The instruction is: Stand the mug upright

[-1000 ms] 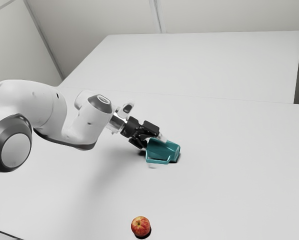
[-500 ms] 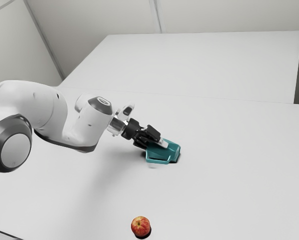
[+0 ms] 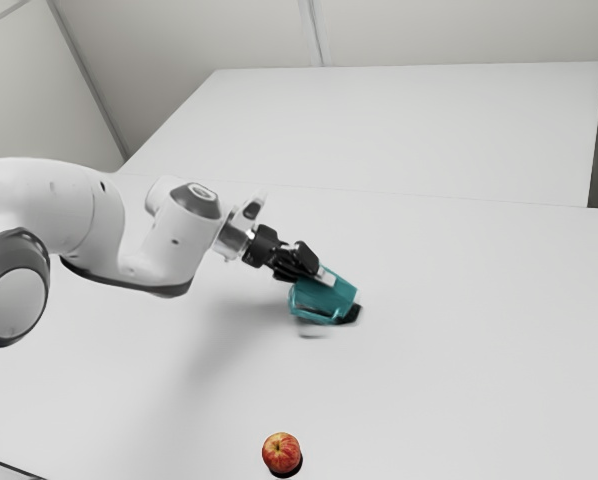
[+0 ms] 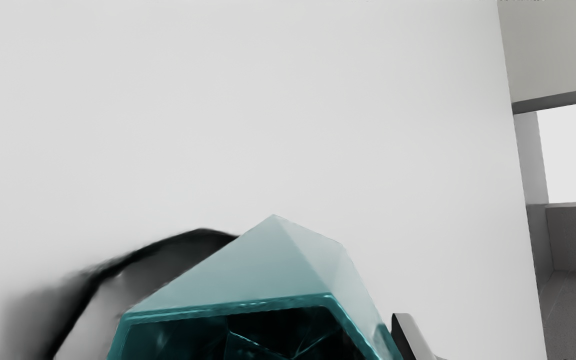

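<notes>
Gripper [image 3: 319,278] against tilted teal mug [image 3: 327,298] at white table [image 3: 459,350]; opening and hold unclear. Apple [image 3: 281,453] near, grey wall [image 3: 179,60] far.

No readable text, labels, brands, numbers or signs

Exterior view: camera off to arm's [image 3: 54,215] side, set back from and above mug [image 3: 329,296], facing slantwise down across counter [image 3: 459,330]; apple [image 3: 281,452] nearer lens than mug. Wrist view: camera at arm's end, close in by mug, on its open-mouth side, facing over mug to counter beyond; counter edge [image 4: 517,150] well apart from mug. Shared by both: mug, counter just around it.
</notes>
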Robot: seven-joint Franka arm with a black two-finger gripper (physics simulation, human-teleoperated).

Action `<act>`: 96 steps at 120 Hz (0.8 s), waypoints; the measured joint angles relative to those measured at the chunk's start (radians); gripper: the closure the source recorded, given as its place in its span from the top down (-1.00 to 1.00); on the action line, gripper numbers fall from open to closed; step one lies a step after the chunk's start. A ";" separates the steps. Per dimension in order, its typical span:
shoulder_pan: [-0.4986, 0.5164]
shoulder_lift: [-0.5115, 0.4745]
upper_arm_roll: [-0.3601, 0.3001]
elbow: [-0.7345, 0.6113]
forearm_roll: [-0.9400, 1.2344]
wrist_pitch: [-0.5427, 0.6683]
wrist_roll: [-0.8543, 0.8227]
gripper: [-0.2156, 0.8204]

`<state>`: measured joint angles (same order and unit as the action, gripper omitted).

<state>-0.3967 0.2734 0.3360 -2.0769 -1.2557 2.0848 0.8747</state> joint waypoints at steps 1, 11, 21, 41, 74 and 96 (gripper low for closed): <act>0.000 -0.003 0.000 0.000 0.001 0.000 0.001 -0.84; -0.003 -0.045 -0.001 0.001 0.011 0.003 0.006 -0.86; -0.005 -0.108 -0.005 -0.006 0.052 0.016 0.008 -0.88; 0.010 -0.229 -0.027 -0.010 0.337 0.064 -0.036 -0.91; 0.051 -0.296 -0.034 -0.011 0.919 0.097 -0.198 -0.92; 0.086 -0.287 -0.032 -0.036 1.142 0.115 -0.294 -0.92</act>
<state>-0.3105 -0.0132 0.3036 -2.1131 -0.1134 2.1998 0.5812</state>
